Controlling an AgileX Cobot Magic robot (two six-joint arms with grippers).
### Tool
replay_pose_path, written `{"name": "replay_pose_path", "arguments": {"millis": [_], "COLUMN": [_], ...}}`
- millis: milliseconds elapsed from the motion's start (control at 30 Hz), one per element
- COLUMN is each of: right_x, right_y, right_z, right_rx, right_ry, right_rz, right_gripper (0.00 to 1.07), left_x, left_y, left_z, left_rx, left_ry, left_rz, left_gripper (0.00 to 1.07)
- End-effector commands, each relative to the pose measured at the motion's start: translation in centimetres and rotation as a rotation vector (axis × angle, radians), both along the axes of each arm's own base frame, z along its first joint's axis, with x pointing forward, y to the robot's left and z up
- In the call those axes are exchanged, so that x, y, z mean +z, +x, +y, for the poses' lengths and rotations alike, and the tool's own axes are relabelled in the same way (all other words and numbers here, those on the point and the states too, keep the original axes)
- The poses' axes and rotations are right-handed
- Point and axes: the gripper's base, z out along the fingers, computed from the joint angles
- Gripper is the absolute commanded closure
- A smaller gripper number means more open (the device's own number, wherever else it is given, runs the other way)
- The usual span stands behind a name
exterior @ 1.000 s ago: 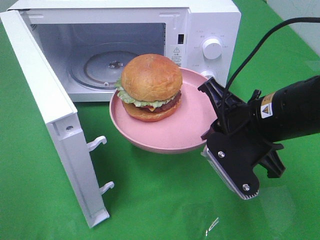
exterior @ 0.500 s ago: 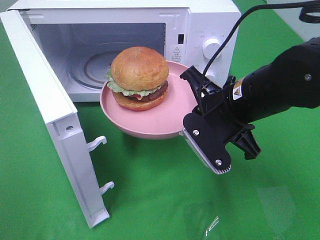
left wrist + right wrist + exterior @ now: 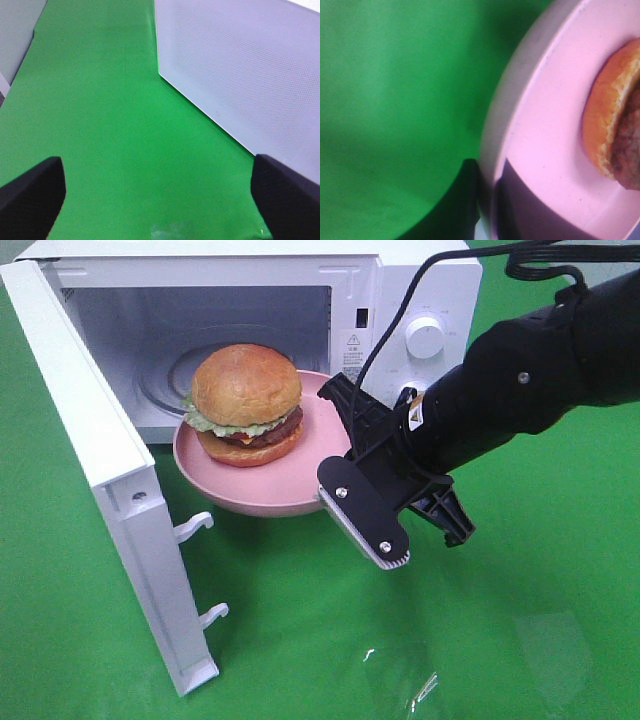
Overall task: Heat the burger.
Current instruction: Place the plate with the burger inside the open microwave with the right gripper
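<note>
The right gripper [image 3: 337, 472], centre frame, pinches the rim of the pink plate [image 3: 250, 492]. The burger [image 3: 245, 400] sits left of it, with the open microwave [image 3: 440, 285] just behind.

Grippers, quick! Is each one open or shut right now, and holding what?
Left gripper: open, holding nothing.
Right gripper: shut on the pink plate's rim, with the burger on the plate.
</note>
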Motion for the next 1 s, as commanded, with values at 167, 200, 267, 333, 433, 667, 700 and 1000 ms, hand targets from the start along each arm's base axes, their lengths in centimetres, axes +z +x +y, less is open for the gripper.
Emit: {"name": "replay_pose_path", "arguments": {"millis": [167, 200, 267, 333, 433, 667, 700, 1000], "right_x": [1.3, 1.3, 1.3, 1.3, 1.6, 1.7, 1.7, 1.1], "right_y": [2.1, 2.1, 2.4, 2.8, 3.3, 4.8, 4.8, 6.7], "right_z": [1.6, 1.6, 1.9, 2.1, 2.5, 3.6, 3.6, 4.9], "right_rx": [-0.036, -0.036, -0.046, -0.056, -0.061, -0.101, -0.101, -0.145], "right_ry": [0.073, 0.073, 0.074, 0.082, 0.097, 0.138, 0.138, 0.162], "right_rz": [-0.04, -0.04, -0.028, -0.024, -0.036, -0.029, -0.029, -0.032], "right_gripper": [1.07, 1.07, 1.07, 1.07, 1.07, 1.07, 1.07, 1.07], "left_x": [-0.1, -0.1, -0.1, -0.1, -0.1, -0.1, -0.1, -0.1], "left_y": [-0.2, -0.2, -0.2, -0.2, -0.2, -0.2, -0.2, -0.2], "left_z": [-0.1, -0.1, -0.1, -0.1, -0.1, -0.1, -0.1, -0.1], "left_rx": [0.001, 0.001, 0.001, 0.001, 0.001, 0.001, 0.001, 0.001], "left_ry": [-0.014, -0.014, -0.014, -0.014, -0.014, -0.014, -0.014, -0.014], "left_rz": [-0.011, -0.011, -0.011, -0.011, -0.011, -0.011, -0.011, -0.011], "left_gripper": [0.14, 0.14, 0.14, 0.14, 0.14, 0.14, 0.14, 0.14]}}
